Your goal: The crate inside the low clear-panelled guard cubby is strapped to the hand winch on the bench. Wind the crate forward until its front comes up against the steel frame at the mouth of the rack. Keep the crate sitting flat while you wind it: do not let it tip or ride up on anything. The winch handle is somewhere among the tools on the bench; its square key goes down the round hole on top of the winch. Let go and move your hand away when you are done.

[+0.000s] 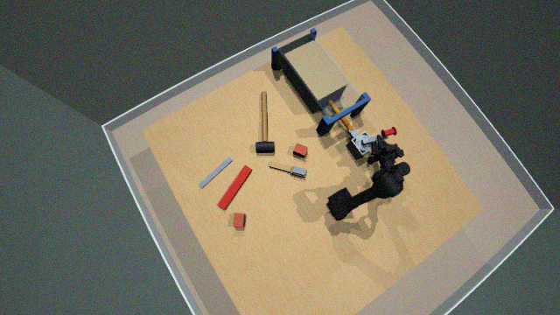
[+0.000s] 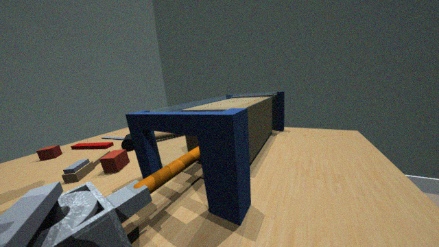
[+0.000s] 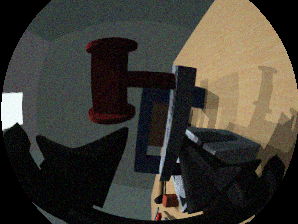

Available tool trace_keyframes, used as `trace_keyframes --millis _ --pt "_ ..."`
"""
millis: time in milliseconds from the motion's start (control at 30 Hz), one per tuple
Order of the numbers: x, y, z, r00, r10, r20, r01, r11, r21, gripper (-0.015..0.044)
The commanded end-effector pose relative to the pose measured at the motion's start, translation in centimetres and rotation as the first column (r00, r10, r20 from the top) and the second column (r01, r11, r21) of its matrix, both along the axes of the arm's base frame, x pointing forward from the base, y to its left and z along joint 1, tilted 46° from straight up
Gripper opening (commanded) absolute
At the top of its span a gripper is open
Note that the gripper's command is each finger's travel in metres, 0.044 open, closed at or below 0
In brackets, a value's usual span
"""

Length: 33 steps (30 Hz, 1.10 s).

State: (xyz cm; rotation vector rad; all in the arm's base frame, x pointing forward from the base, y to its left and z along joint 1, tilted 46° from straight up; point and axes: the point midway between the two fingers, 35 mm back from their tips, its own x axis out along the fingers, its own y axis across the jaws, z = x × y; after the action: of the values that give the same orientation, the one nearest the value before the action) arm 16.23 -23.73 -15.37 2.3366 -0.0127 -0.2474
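The crate (image 1: 312,70) (image 2: 260,137) sits flat in the low cubby, its front face a gap behind the blue frame (image 1: 347,109) (image 2: 221,154) at the mouth. An orange strap (image 1: 340,115) (image 2: 171,171) runs from it under the frame to the grey winch (image 1: 356,150) (image 2: 114,223) (image 3: 230,145). The handle's flat grey arm (image 2: 31,216) (image 3: 179,115) lies over the winch top; its red knob (image 1: 388,131) (image 3: 109,82) stands out to the side. My gripper (image 1: 377,146) (image 3: 153,135) is partly open beside the handle, gripping nothing. The arm shows between the fingers, nearer the right one. The key is hidden.
Left of the winch lie a red block (image 1: 300,150) (image 2: 114,161), a brush-like tool (image 1: 298,171) (image 2: 77,169) and a mallet (image 1: 264,147). Farther left are a red bar (image 1: 234,187) (image 2: 92,145), a grey strip (image 1: 215,172) and another red block (image 1: 239,220) (image 2: 49,153).
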Motion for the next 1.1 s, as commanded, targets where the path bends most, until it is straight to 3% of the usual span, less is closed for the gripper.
trace_keyframes --millis 0,400,867,1067 --pt "0.0 0.0 0.2 1.0 0.005 0.008 -0.005 1.0 0.002 0.024" --pt "-0.3 -0.1 -0.3 1.0 -0.006 -0.008 0.006 1.0 -0.001 0.024" --pt "-6.9 0.1 -3.7 0.991 -0.03 -0.128 0.032 0.999 0.012 0.024" --pt "-9.8 -0.9 -2.8 0.989 -0.028 -0.147 0.003 0.987 -0.163 0.024"
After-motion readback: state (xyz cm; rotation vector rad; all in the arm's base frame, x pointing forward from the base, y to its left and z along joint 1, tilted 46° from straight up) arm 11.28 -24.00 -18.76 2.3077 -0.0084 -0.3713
